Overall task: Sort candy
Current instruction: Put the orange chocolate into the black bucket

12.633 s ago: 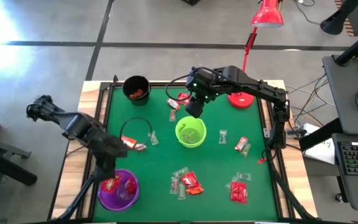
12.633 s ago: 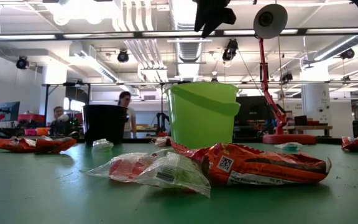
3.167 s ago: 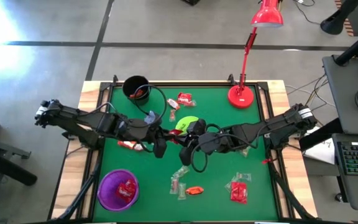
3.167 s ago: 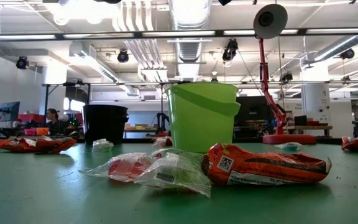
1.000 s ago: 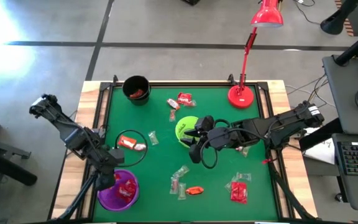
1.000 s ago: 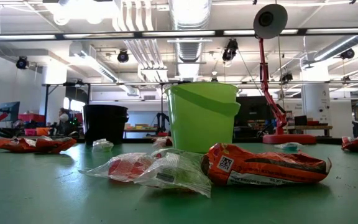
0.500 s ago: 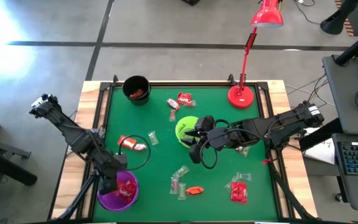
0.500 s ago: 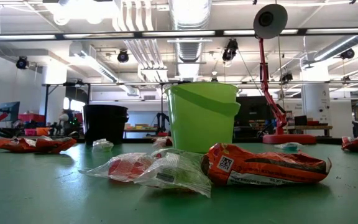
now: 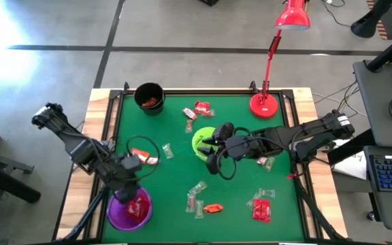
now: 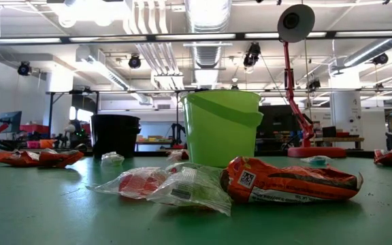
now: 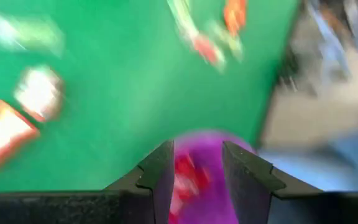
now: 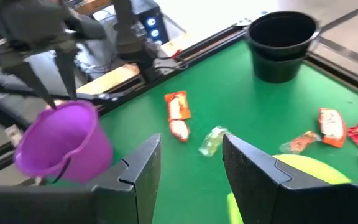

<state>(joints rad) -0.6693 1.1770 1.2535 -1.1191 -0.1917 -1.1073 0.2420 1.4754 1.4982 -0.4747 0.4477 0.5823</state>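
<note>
Shifted since half a second ago: left gripper (image 9: 129, 193), now over the purple cup's (image 9: 128, 210) rim, jaws parted and empty; right gripper (image 9: 215, 151) beside the green cup (image 9: 201, 139), jaws part open, holding nothing.

Noted on the green table (image 9: 237, 184): candy (image 9: 201, 109) in shiny red wrappers and clear pale wrappers scattered in several spots. Red pieces inside the purple cup, seen between the left fingers (image 11: 160, 171) in the left wrist view. Red-orange wrapper with printed code (image 10: 291, 181) and clear wrappers (image 10: 182, 187) lying near the low camera, in front of the green cup. Black cup (image 9: 149, 96) at the far corner, red candy inside.
</note>
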